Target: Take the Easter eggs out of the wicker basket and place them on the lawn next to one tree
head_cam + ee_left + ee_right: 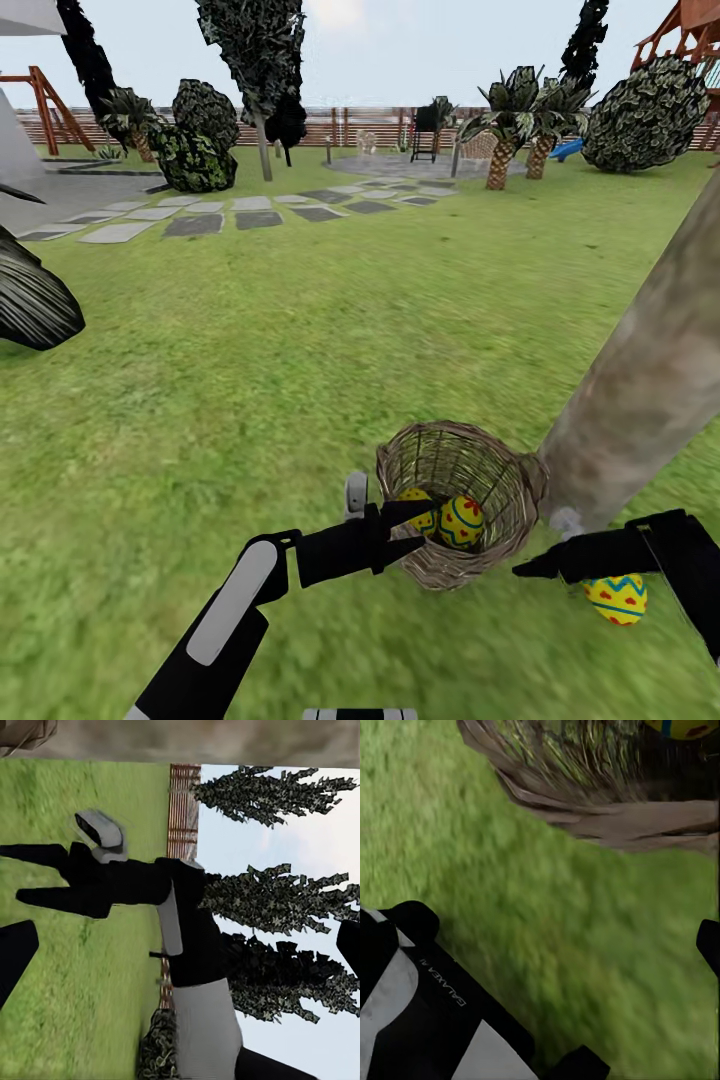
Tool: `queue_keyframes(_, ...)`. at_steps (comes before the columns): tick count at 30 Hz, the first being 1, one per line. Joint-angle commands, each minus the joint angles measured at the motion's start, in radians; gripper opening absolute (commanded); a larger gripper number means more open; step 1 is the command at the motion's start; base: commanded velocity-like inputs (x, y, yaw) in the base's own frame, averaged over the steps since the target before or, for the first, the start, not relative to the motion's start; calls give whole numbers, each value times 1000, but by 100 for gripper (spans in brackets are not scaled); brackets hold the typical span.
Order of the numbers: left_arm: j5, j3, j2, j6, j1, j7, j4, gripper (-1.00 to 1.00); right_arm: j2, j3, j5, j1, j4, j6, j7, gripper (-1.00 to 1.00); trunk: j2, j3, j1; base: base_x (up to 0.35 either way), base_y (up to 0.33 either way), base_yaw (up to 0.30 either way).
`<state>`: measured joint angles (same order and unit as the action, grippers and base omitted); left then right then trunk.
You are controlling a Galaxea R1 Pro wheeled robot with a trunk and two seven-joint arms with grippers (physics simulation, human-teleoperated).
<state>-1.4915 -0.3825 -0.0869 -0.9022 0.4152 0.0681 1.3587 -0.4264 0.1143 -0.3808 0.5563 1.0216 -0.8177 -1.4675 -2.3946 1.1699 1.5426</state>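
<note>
The wicker basket (455,470) stands on the lawn (250,400), touching the foot of the thick tree (650,380). Two Easter eggs (462,520) (418,508) lie inside it. The third egg (616,597) rests on the grass by the trunk, under my right wrist and held by nothing. My left gripper (412,530) is open, its fingers at the basket's near rim beside the eggs. My right gripper (530,570) (30,874) hovers open between basket and loose egg, with nothing in it. The right wrist view catches the basket's wall (607,795) and a sliver of egg (682,727).
Grey stepping stones (250,210) cross the grass far ahead. Palms (500,140), bushes (645,115) and the slat fence (340,125) stand at the back. A dark leafy shape (30,300) juts in at the left. Open grass stretches left of the basket.
</note>
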Motion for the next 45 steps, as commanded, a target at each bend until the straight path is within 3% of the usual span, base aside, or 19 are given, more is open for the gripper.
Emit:
queue_keyframes(1, 7, 1, 0, -3, 0, 7, -1, 100, -6, 2, -10, 0, 37, -31, -18, 100, 0, 1, 0, 0, 0, 0)
queue_keyframes(5, 8, 1, -1, -2, 0, 7, -2, 100, -32, 17, -9, -1, 166, -104, -48, 100, 0, 1, 0, 0, 0, 0)
queue_keyframes(9, 10, 1, -1, -1, 0, 6, -4, 100, -36, 87, -10, -1, 293, -163, -53, 100, 0, 1, 0, 0, 0, 0)
queue_keyframes(13, 10, 1, 0, 0, 0, 5, 1, 100, -36, 134, -18, 0, 356, -178, -48, 100, 0, 1, 0, 0, 0, 0)
queue_keyframes(18, 10, 2, 1, 0, 0, 6, 10, 100, -27, 132, -29, 17, 382, -182, -8, 100, 0, 1, 0, 0, 0, 0)
queue_keyframes(20, 11, 2, 1, 0, 0, 6, 11, 100, 6, 107, -29, 38, 388, -183, 42, 100, 0, 1, 0, 41, 18, 0)
queue_keyframes(24, 11, 3, 1, 1, 0, 6, 11, 100, 82, 10, -30, 58, 390, -183, 168, 100, 0, 1, 0, 194, 138, 0)
queue_keyframes(25, 11, 4, 1, 2, 0, 6, 11, 100, 129, -22, -30, 61, 386, -183, 240, 100, 0, 1, 0, 261, 201, 0)
queue_keyframes(26, 11, 5, 1, 2, 0, 6, 11, 100, 146, -33, -30, 61, 385, -182, 264, 100, 0, 1, 0, 265, 209, 0)
queue_keyframes(29, 10, 5, 2, 1, 0, 7, 12, 100, 162, -89, -29, 62, 380, -180, 297, 100, 0, 1, 0, 268, 216, 0)
queue_keyframes(32, 10, 5, 3, 0, 0, 7, 11, 100, 164, -113, -28, 57, 376, -176, 311, 100, 0, 1, 0, 225, 177, 0)
queue_keyframes(36, 10, 5, 3, 0, 0, 7, 12, 100, 167, -118, -27, 51, 341, -168, 317, 100, 0, 1, 0, 45, 34, 0)
queue_keyframes(39, 10, 7, 21, -1, 0, 7, 17, 100, 167, -119, -27, 50, 309, -166, 350, 100, 0, 1, 0, 6, 4, 0)
queue_keyframes(45, 9, 12, 38, -3, 1, 7, 68, 100, 177, -120, -29, 50, 271, -144, 515, 100, 0, 1, 0, 143, 82, 0)
